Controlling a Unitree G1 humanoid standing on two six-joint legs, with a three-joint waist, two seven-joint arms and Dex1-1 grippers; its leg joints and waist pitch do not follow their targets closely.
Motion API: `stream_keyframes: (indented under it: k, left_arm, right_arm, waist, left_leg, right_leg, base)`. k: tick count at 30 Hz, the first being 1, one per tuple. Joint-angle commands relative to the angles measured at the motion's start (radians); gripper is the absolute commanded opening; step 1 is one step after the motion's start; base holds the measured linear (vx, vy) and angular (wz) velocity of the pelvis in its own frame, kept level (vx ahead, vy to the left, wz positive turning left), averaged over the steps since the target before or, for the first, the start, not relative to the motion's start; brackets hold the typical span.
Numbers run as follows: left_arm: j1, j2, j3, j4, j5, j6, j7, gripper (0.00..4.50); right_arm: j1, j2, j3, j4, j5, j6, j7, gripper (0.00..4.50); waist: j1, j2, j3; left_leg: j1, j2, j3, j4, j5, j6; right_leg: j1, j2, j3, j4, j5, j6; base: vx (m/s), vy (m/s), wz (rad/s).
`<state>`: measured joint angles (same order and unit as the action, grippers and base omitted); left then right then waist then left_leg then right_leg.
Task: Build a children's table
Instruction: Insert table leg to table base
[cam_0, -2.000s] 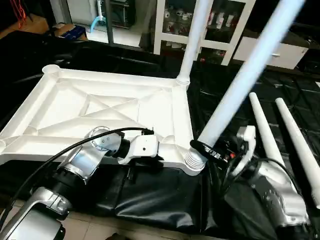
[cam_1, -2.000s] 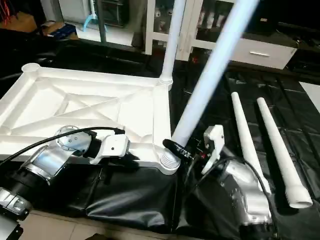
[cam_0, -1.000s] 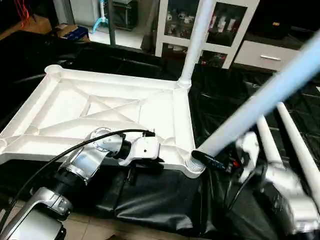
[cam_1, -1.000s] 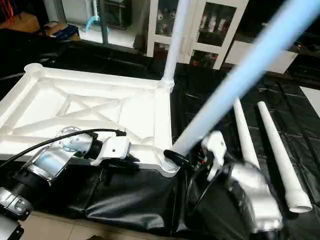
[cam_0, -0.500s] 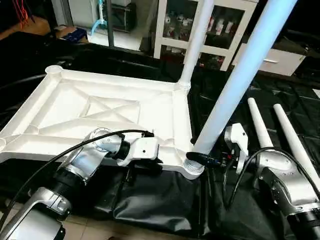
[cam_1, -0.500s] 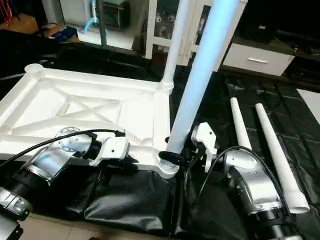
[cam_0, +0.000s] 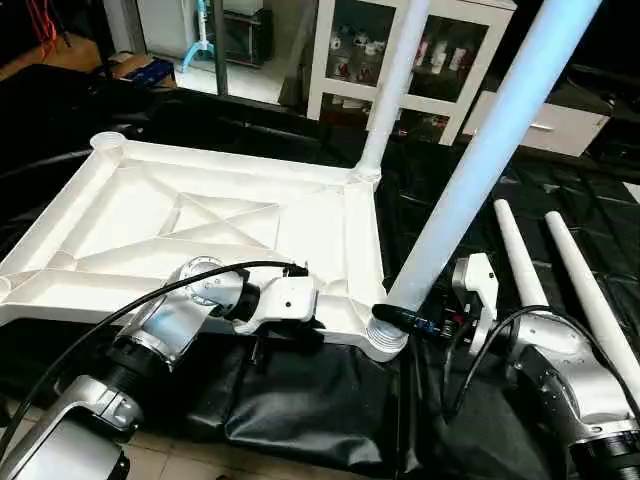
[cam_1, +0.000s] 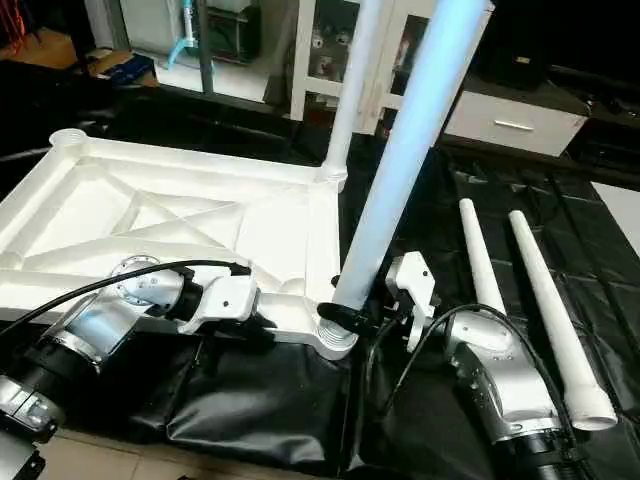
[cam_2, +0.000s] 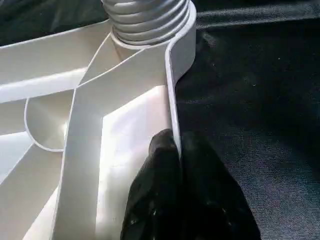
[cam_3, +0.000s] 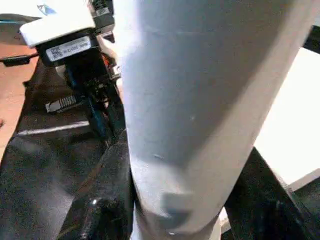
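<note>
My left end effector (cam_0: 300, 322) is pinched tight on the near rim of the table top (cam_0: 200, 215), which lies ribs-up on the black sheet (cam_0: 310, 400). My right end effector (cam_0: 405, 318) is clamped round the base of the leg (cam_0: 480, 160) I'm seating in the near right corner socket (cam_0: 385, 335); the leg leans a bit. Two spare legs (cam_0: 560, 270) lie side by side on the sheet at the right. At the far right corner a fitted leg (cam_0: 395, 80) stands upright. White cabinet (cam_0: 440, 50) behind. Plastic looks light, stiff, smooth and likely slippery; hold legs low near the threaded end, top by its rim.
</note>
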<state>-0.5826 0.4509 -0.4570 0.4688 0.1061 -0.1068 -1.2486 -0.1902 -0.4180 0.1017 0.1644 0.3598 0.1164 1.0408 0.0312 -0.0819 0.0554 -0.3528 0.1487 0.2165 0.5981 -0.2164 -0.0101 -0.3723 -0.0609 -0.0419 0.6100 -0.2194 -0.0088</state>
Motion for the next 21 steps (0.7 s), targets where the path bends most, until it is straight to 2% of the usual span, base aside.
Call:
stream_keyframes:
  k: [1,3,7,8,9,10,12,13,14,17,19,20,21]
  left_arm:
    - [0.018,0.008,-0.022,0.004,0.045,0.007,0.014,0.00]
    - [0.020,0.004,-0.016,-0.001,0.043,0.026,0.027,0.00]
    - [0.024,0.005,-0.001,-0.023,0.051,0.091,0.062,0.00]
    - [0.026,0.002,0.007,-0.043,0.050,0.142,0.074,0.00]
    - [0.027,-0.003,0.014,-0.058,0.047,0.183,0.084,0.00]
    - [0.028,-0.011,0.023,-0.076,0.041,0.228,0.096,0.00]
    - [0.027,-0.029,0.035,-0.103,0.035,0.296,0.122,0.00]
    - [0.026,-0.033,0.037,-0.108,0.036,0.312,0.130,0.00]
    - [0.019,-0.060,0.048,-0.132,0.042,0.388,0.173,0.00]
    - [0.009,-0.105,0.068,-0.151,0.040,0.464,0.234,0.00]
    - [-0.006,-0.179,0.104,-0.170,0.033,0.568,0.337,0.00]
    - [-0.011,-0.207,0.118,-0.179,0.033,0.612,0.380,0.00]
    - [-0.017,-0.229,0.127,-0.182,0.041,0.642,0.417,0.00]
  right_arm:
    - [0.037,0.005,0.021,0.089,-0.053,0.021,-0.039,1.86]
    - [0.034,0.018,0.010,0.099,-0.055,0.011,-0.065,1.86]
    - [0.009,0.056,-0.020,0.167,-0.102,-0.032,-0.192,1.86]
    - [-0.007,0.072,-0.031,0.200,-0.119,-0.037,-0.250,1.86]
    - [-0.019,0.085,-0.039,0.221,-0.132,-0.039,-0.293,1.86]
    - [-0.034,0.100,-0.047,0.246,-0.147,-0.044,-0.348,1.86]
    - [-0.062,0.126,-0.057,0.289,-0.177,-0.055,-0.445,1.86]
    - [-0.068,0.132,-0.059,0.299,-0.183,-0.056,-0.466,1.86]
    - [-0.101,0.163,-0.071,0.348,-0.206,-0.059,-0.572,1.86]
    - [-0.142,0.200,-0.091,0.412,-0.219,-0.050,-0.693,1.86]
    - [-0.203,0.237,-0.104,0.508,-0.254,-0.047,-0.874,1.86]
    - [-0.228,0.252,-0.112,0.547,-0.266,-0.050,-0.945,1.86]
    - [-0.250,0.263,-0.116,0.579,-0.278,-0.059,-1.004,1.86]
  waist:
    - [-0.008,0.016,-0.026]
    - [-0.009,0.016,-0.025]
    - [-0.018,0.016,-0.023]
    - [-0.025,0.016,-0.024]
    - [-0.028,0.017,-0.024]
    - [-0.038,0.017,-0.024]
    - [-0.048,0.022,-0.026]
    - [-0.053,0.021,-0.030]
    - [-0.065,0.023,-0.035]
    - [-0.072,0.023,-0.032]
    - [-0.074,0.026,-0.032]
    - [-0.084,0.024,-0.035]
    - [-0.082,0.026,-0.035]
  left_leg:
    - [0.022,0.111,-0.068,-0.100,-0.395,-0.060]
    - [0.022,0.113,-0.071,-0.102,-0.417,-0.070]
    - [0.019,0.110,-0.079,-0.105,-0.466,-0.090]
    - [0.019,0.110,-0.084,-0.107,-0.493,-0.100]
    - [0.019,0.109,-0.085,-0.108,-0.501,-0.103]
    - [0.016,0.108,-0.089,-0.111,-0.513,-0.116]
    - [0.008,0.108,-0.096,-0.115,-0.513,-0.124]
    - [0.006,0.108,-0.096,-0.117,-0.507,-0.129]
    - [-0.001,0.108,-0.097,-0.121,-0.470,-0.139]
    - [0.008,0.101,-0.087,-0.114,-0.461,-0.130]
    - [0.009,0.100,-0.086,-0.112,-0.456,-0.127]
    - [0.010,0.100,-0.086,-0.108,-0.445,-0.125]
    - [0.009,0.098,-0.087,-0.107,-0.435,-0.122]
  right_leg:
    - [-0.008,-0.118,0.066,-0.103,-0.395,-0.193]
    - [-0.010,-0.118,0.067,-0.104,-0.422,-0.184]
    - [-0.013,-0.119,0.064,-0.108,-0.493,-0.162]
    - [-0.015,-0.118,0.062,-0.109,-0.516,-0.150]
    - [-0.017,-0.117,0.061,-0.109,-0.519,-0.149]
    - [-0.017,-0.116,0.059,-0.106,-0.519,-0.149]
    - [-0.009,-0.115,0.055,-0.104,-0.486,-0.150]
    - [-0.007,-0.112,0.052,-0.101,-0.455,-0.155]
    - [-0.002,-0.109,0.051,-0.090,-0.352,-0.172]
    - [-0.012,-0.110,0.055,-0.100,-0.332,-0.190]
    - [-0.012,-0.111,0.055,-0.101,-0.333,-0.192]
    - [-0.009,-0.112,0.054,-0.103,-0.333,-0.191]
    - [-0.011,-0.111,0.053,-0.104,-0.323,-0.188]
  base:
    - [0.000,0.000,0.00]
    - [0.000,0.000,0.00]
    - [0.000,0.000,0.00]
    - [0.000,0.000,0.00]
    - [0.000,0.000,0.00]
    - [0.000,0.000,0.00]
    - [-0.035,0.036,-0.18]
    - [-0.012,0.048,-0.25]
    - [0.000,0.000,0.00]
    - [-0.011,0.028,-0.13]
    - [0.000,0.000,0.00]
    - [0.000,0.000,0.00]
    - [0.000,0.000,0.00]
